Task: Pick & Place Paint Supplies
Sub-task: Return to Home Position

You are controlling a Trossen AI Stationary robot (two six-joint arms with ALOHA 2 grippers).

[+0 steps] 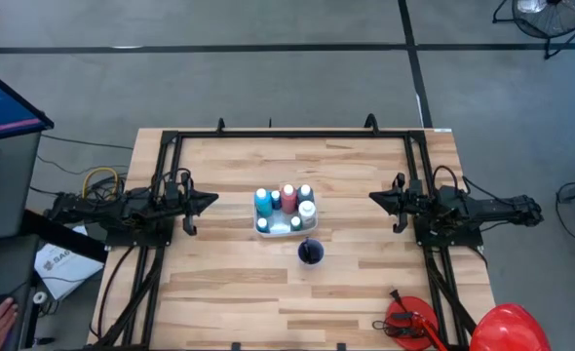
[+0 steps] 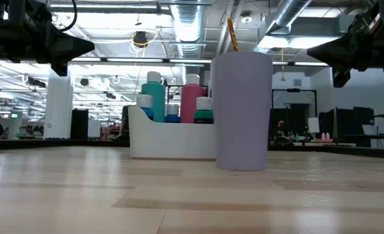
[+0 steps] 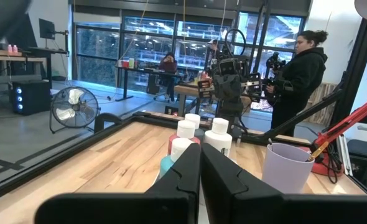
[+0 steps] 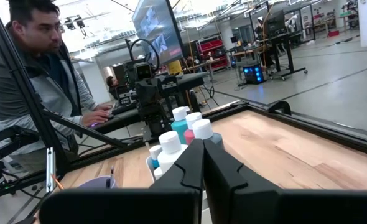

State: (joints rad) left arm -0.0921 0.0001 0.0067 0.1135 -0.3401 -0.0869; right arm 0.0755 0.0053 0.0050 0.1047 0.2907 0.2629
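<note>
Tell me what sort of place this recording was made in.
Most likely an open-plan robotics lab or workshop. It has exposed ceiling ducts, a bare concrete floor around the wooden table, a floor fan, and a seated person working farther back.

bright even overhead light, ceiling lamps (image 2: 140,39) glaring in low view.

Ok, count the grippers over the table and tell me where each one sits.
2. The left gripper hangs shut over the left side of the table, the right gripper shut over its right side. The white bin stands between them, touched by neither.
</note>
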